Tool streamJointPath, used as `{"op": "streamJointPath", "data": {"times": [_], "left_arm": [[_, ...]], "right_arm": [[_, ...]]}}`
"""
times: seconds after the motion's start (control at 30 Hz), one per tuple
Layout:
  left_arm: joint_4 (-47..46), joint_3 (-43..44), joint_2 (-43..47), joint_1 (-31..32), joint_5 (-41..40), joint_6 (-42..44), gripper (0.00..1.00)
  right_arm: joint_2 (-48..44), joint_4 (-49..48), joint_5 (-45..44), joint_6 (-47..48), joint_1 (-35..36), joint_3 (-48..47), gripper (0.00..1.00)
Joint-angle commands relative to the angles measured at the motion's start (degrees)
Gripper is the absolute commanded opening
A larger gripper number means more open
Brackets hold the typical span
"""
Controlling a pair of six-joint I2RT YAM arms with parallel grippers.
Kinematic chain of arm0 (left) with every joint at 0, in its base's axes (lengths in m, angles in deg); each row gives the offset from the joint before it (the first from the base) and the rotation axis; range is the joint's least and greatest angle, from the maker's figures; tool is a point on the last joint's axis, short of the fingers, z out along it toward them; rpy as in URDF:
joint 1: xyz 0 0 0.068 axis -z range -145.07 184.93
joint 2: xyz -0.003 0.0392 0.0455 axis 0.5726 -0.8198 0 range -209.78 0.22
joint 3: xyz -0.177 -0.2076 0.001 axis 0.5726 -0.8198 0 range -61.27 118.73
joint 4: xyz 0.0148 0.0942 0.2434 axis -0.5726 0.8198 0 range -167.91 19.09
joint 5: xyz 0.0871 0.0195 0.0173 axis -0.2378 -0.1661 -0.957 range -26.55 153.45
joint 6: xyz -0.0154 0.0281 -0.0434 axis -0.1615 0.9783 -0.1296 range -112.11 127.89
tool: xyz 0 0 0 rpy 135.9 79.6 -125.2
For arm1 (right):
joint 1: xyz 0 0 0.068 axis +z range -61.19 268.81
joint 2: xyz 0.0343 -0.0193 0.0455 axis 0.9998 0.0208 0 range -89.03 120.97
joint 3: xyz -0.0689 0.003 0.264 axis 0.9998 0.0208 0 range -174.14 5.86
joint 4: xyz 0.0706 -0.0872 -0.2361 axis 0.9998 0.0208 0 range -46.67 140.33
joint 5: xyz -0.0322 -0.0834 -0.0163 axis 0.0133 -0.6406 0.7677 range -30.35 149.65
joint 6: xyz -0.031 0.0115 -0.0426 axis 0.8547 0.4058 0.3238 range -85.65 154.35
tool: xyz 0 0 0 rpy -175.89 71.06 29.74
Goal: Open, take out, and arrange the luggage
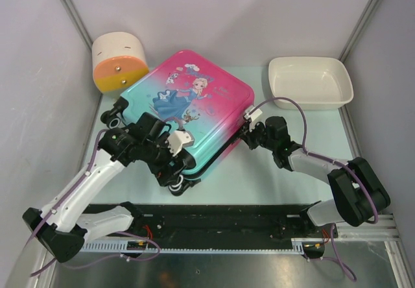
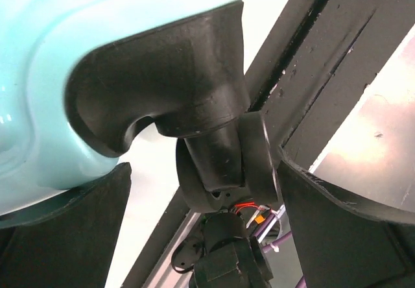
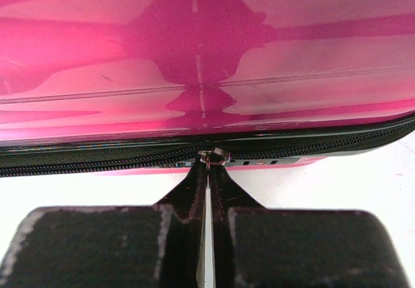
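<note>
Luggage (image 1: 194,106) lies shut, contents hidden; right claw (image 3: 207,170) seemingly pinches its zip (image 3: 324,146).

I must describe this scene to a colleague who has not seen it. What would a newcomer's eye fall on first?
The luggage, bright pink-to-teal with a cartoon princess, lies closed in the middle of the table. Both arms reach its near edges: the right gripper is shut on the zip pull on the pink side, and the open left gripper straddles a black wheel at the teal end.
</note>
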Motion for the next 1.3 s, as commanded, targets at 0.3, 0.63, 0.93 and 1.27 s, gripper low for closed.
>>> {"op": "streamJointPath", "data": {"times": [0.3, 0.63, 0.93, 1.27], "left_arm": [[-5.74, -1.17, -4.81, 5.89, -5.93, 0.91, 0.93], [-6.97, -3.37, -0.34, 4.13, -9.99, -0.06, 0.86], [-15.22, -4.59, 5.03, 4.13, -7.08, -6.83, 0.82], [-12.69, -6.44, 1.60, 3.95, -17.44, 0.18, 0.28]], "right_arm": [[1.98, -7.03, 2.74, 0.58, 1.70, -0.66, 0.00], [1.98, -7.47, 1.07, 0.15, 1.18, -0.66, 0.00], [1.98, -7.38, 0.10, 0.14, 1.18, -0.66, 0.00], [1.27, -6.33, 0.63, 0.06, -1.02, -0.66, 0.00]]}}
